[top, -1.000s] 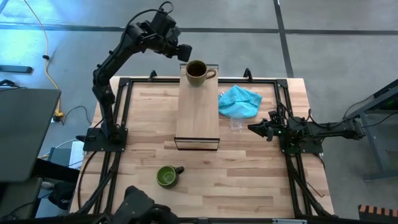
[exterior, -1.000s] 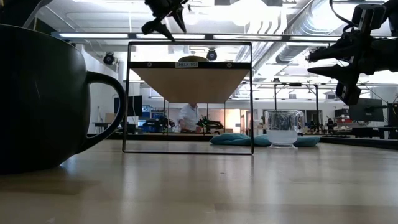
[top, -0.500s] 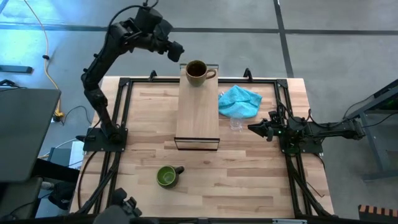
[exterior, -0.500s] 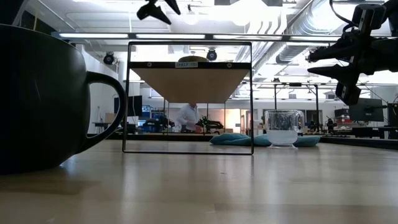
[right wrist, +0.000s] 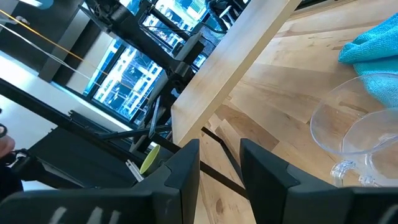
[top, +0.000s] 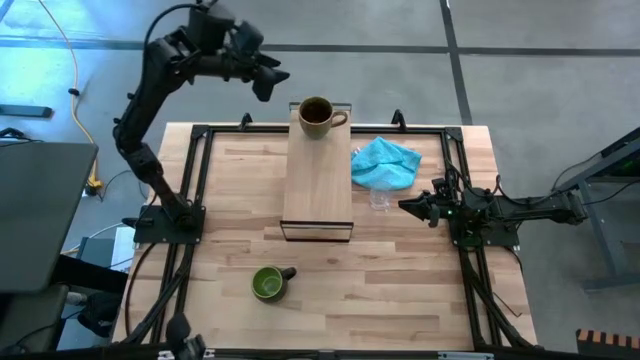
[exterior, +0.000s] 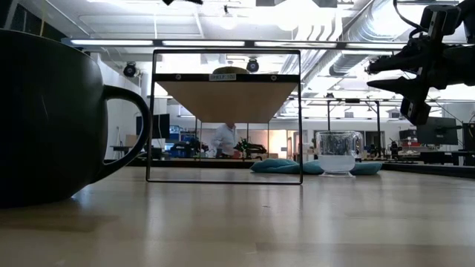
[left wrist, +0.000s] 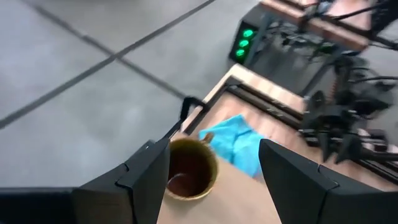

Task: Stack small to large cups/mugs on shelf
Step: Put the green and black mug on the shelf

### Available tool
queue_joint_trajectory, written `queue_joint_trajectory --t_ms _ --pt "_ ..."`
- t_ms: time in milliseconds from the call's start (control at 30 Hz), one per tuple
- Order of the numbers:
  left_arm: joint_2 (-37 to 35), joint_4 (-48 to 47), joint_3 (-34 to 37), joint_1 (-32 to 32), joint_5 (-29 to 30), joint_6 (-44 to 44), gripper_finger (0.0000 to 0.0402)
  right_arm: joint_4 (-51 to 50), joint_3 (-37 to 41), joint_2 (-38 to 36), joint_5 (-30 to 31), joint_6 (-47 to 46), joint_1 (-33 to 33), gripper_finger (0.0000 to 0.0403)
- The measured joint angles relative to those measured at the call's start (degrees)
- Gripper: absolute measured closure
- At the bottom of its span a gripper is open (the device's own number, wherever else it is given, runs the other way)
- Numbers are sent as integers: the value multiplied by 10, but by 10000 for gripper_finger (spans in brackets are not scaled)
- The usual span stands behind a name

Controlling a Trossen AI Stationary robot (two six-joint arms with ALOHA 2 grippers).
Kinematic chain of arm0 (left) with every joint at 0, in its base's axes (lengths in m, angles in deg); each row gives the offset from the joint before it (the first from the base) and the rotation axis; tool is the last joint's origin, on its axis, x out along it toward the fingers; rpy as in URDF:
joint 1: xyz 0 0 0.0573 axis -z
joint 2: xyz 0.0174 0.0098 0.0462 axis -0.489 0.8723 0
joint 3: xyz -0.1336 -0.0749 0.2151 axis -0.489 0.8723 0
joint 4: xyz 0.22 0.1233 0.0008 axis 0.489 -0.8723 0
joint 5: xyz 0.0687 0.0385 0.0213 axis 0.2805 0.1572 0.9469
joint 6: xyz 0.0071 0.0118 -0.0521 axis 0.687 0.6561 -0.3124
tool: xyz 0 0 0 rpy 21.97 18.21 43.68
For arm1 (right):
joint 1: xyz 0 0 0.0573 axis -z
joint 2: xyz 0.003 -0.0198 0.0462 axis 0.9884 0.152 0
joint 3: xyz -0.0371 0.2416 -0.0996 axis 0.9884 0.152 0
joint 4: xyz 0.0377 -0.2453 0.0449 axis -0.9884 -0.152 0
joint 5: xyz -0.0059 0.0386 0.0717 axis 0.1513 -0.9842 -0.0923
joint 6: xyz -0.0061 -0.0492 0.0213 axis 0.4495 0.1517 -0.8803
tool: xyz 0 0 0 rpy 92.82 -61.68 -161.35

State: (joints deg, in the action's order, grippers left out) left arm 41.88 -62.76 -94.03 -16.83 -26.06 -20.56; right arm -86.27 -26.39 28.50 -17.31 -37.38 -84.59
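A blue cloth [top: 385, 162] lies crumpled on the big wooden table [top: 400, 290], near the far edge. Far back in the room, a person in a white top [exterior: 223, 139] bends over.

place: lab/workshop | cues: exposed ceiling ducts [exterior: 349, 44], concrete floor [top: 520, 80]

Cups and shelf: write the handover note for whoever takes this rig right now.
Left gripper: open, empty, raised beyond the table's far edge, left of the shelf's far end.
Right gripper: open, empty, low beside the glass cup.
Brown mug: upright on the far end of the shelf.
Green mug: on the table, in front of the shelf.
Glass cup: on the table, right of the shelf, next to the blue cloth.
Done: brown mug placed.
Left: green mug and glass cup still go to the shelf.
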Motion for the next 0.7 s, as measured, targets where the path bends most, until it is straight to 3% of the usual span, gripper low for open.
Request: queue_joint_trajectory --t_ms 300,700 --pt "-50 49 0 5 -41 -6 167 0 0 0 0 3 0 297" --pt "-78 47 1 110 -16 4 167 2 0 0 13 26 0 297"
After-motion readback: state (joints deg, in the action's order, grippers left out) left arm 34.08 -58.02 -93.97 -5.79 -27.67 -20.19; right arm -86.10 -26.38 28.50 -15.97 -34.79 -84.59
